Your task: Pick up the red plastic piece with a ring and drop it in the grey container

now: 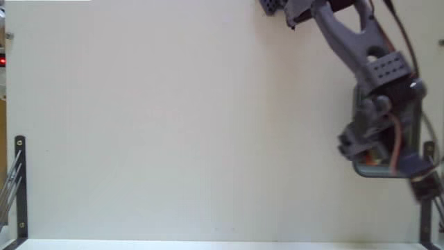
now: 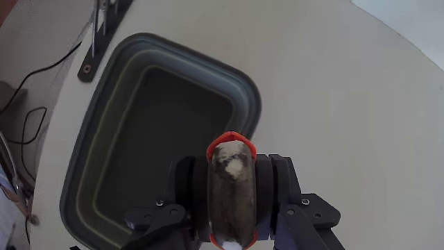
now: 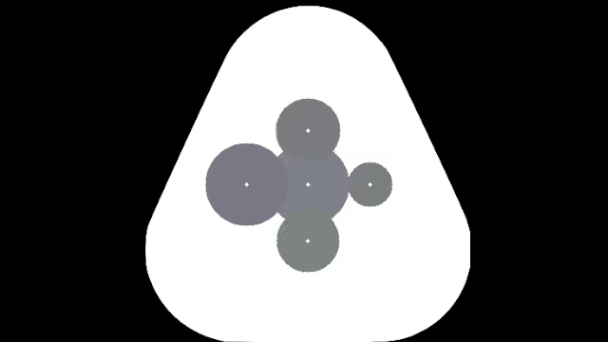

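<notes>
- Red plastic piece with a ring [image 2: 231,139] sits clamped in the gripper [image 2: 231,191], its orange-red loop poking out past the top of the fingers in the wrist view, with a second sliver of red showing at the bottom edge of the frame.
- Dark fingers [image 2: 191,182] press in from both sides of a grey, scuffed oval surface that the red rim runs around; the jaws are pinched on the piece, not spread.
- Grey container [image 2: 111,132] lies open directly beneath and to the left in the wrist view, its thick rim near the held piece.
- Arm [image 1: 347,35] reaches down the right side of the fixed view, over the tub at the edge of the pale table [image 1: 173,125]; a spot of orange-red shows low among the gripper parts.
</notes>
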